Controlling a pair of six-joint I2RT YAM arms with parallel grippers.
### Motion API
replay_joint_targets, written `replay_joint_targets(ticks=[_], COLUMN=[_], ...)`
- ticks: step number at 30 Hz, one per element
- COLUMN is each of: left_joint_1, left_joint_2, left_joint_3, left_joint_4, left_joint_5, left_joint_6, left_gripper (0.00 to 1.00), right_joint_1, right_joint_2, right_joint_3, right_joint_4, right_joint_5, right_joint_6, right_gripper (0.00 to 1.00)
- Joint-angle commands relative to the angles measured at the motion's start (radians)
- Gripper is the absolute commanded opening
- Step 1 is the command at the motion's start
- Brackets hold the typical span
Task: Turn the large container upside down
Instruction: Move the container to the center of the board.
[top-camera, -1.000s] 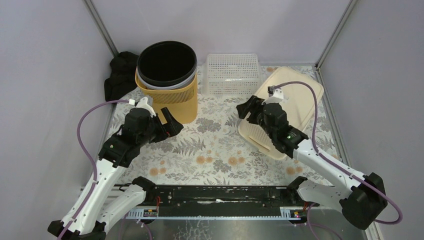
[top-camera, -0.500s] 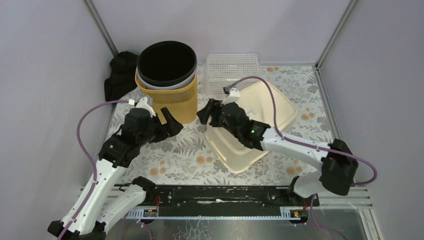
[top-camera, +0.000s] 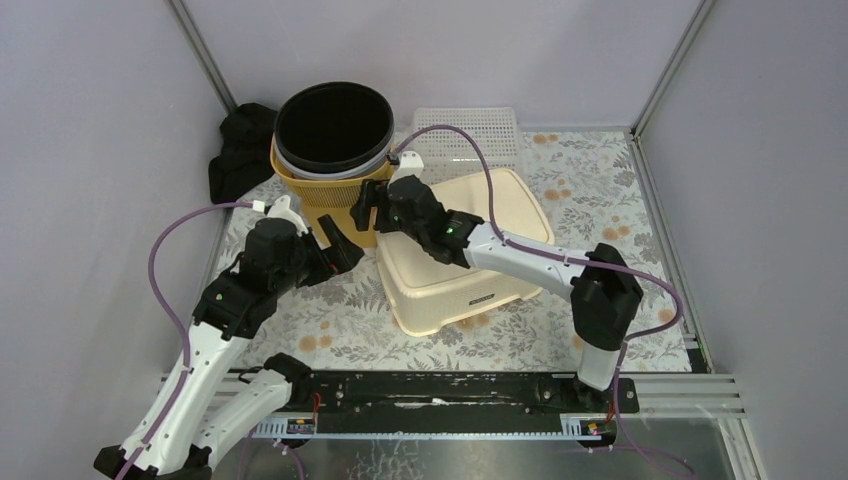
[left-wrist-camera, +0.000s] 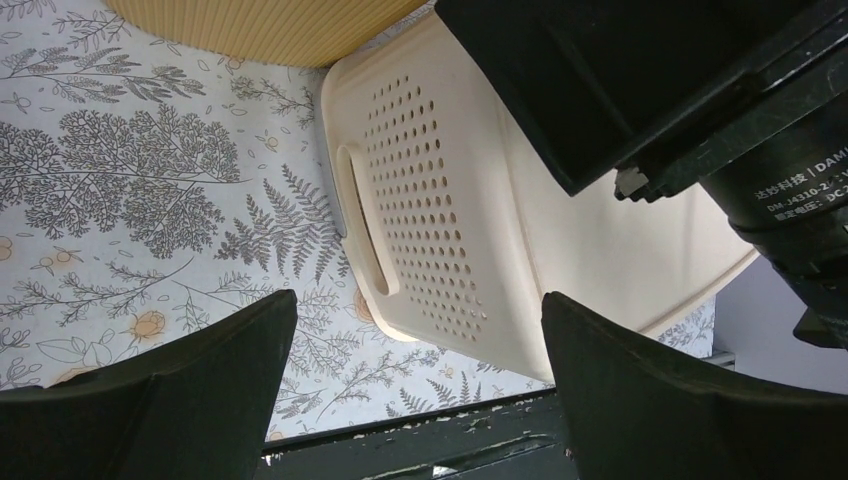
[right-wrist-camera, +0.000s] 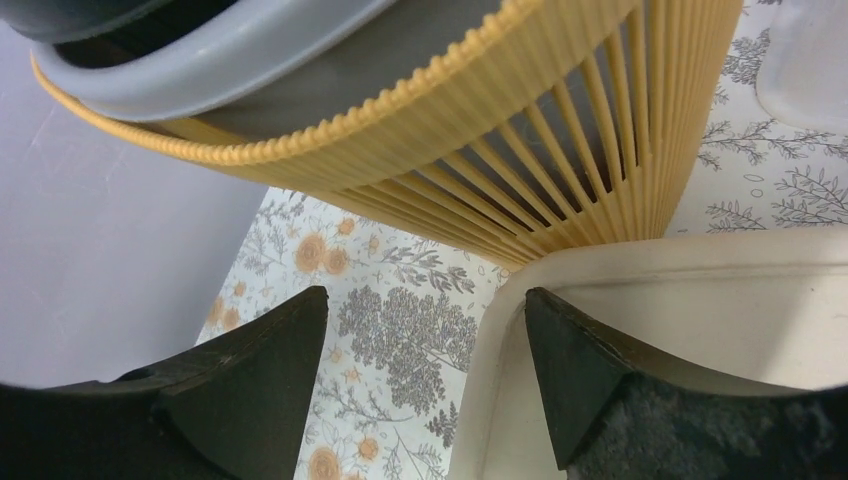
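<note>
Now the large container (top-camera: 445, 290) lies with its bottom up and its rim down on the desk (top-camera: 330, 320), just beside the yellow bin (top-camera: 345, 195), on the bin's right side. One second ago it was leaning on its edge well apart from the bin, and half a second ago it was only partly over, so I judge the turning as practically finished.

The right tool (top-camera: 368, 210) has travelled with it and is now above the container's corner nearest the bin. Its fingers are spread and I see nothing gripped between them. The left tool (top-camera: 340, 245), in front of the bin, is also wide open and empty, and it has not moved. What remains, I think, is to pull the right arm away without dragging the container.

The desk carries a floral cover. Behind the bin to its right stands a white mesh basket (top-camera: 465, 135), and at the bin's left lies a black cloth (top-camera: 240, 145). Pale walls close the room.
</note>
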Motion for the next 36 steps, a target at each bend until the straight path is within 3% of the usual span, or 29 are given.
replay_joint_targets(ticks=[1,7,13,19,22,26,36], left_joint_1=[0.005,0.005,0.005,0.005,0.005,0.005,0.035], left_joint_2=[-0.014,0.0,0.052,0.094,0.098,0.152,0.368], left_joint_3=[0.043,0.032,0.025,0.014,0.004,0.001,0.065], left_joint_4=[-0.027,-0.015,0.032,0.073,0.087,0.128,0.266], left_joint_5=[-0.035,-0.036,-0.03,-0.009,-0.023,-0.048,-0.154], left_joint_6=[-0.013,-0.019,-0.01,-0.009,-0.002,0.014,0.038], left_gripper=[1.0,1.0,1.0,1.0,1.0,1.0,1.0], right_joint_1=[-0.039,-0.084,-0.176,-0.341,-0.498,-0.599,-0.671], right_joint_2=[0.025,-0.141,-0.347,-0.551,-0.622,-0.688,-0.728], right_joint_3=[0.007,-0.011,-0.1,-0.254,-0.332,-0.4,-0.468], right_joint_4=[-0.207,-0.266,-0.35,-0.4,-0.401,-0.383,-0.388], right_joint_5=[-0.129,-0.232,-0.234,-0.109,-0.135,-0.141,-0.111], right_joint_6=[-0.076,-0.154,-0.197,-0.259,-0.24,-0.219,-0.206], right_gripper=[0.81,0.87,0.89,0.92,0.92,0.92,0.92])
